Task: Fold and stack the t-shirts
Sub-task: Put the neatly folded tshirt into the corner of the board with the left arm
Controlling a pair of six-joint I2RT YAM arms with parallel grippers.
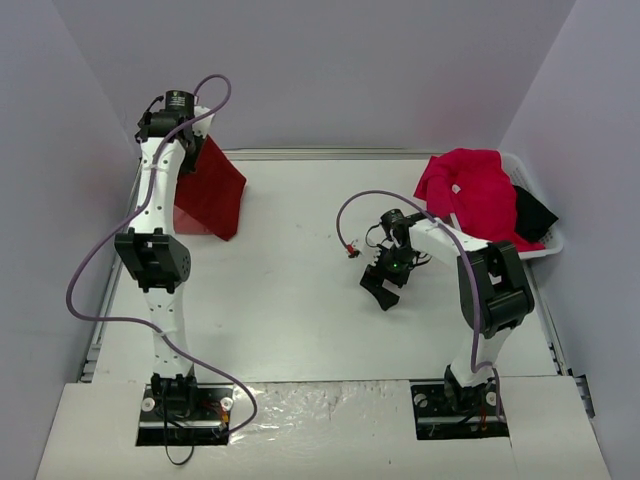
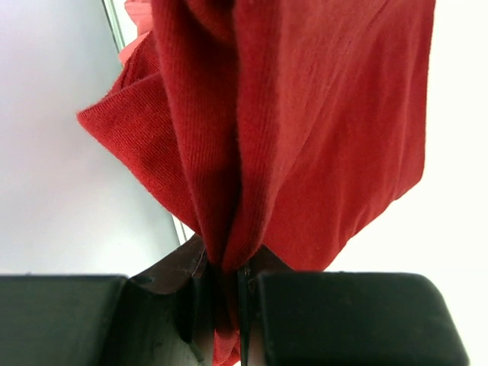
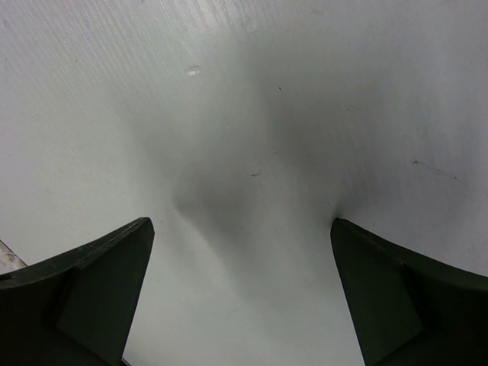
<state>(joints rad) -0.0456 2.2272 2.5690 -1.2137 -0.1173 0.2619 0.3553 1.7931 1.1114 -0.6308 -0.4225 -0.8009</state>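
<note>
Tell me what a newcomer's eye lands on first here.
A dark red t-shirt hangs at far left, pinched in the raised left gripper. At far right, a brighter pink-red t-shirt spills over the white basket. The right gripper hovers open over the table mid-right.

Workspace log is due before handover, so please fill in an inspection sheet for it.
Surface: white table, a few faint specks.
Job's things: dark red t-shirt hangs from the left gripper; raspberry t-shirt heaped in the white basket.
Clutter: black item in the basket.
Grippers: left jaws shut on the dark red t-shirt; right gripper open over bare table.
Cables: purple cables loop beside both arms.
Surroundings: plain pale walls.
</note>
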